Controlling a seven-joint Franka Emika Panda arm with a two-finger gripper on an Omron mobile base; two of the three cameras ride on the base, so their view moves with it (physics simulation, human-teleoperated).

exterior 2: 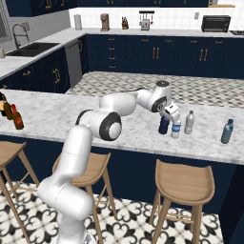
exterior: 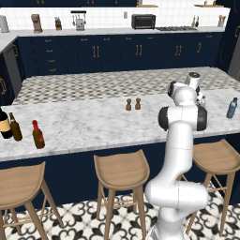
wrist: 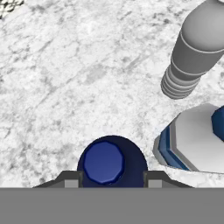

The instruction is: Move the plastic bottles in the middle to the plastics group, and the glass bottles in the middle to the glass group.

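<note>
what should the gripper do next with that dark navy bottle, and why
Probably finish closing on the dark navy bottle: in the hand view its body fills the space between the fingertips of the gripper. Then lift straight up, since the water bottle stands right beside it.

You see the red-capped bottle point(exterior: 38, 134) standing just right of the wine bottle point(exterior: 4, 123) and amber bottle point(exterior: 15, 127), with the teal bottle point(exterior: 231, 108) far right.
</note>
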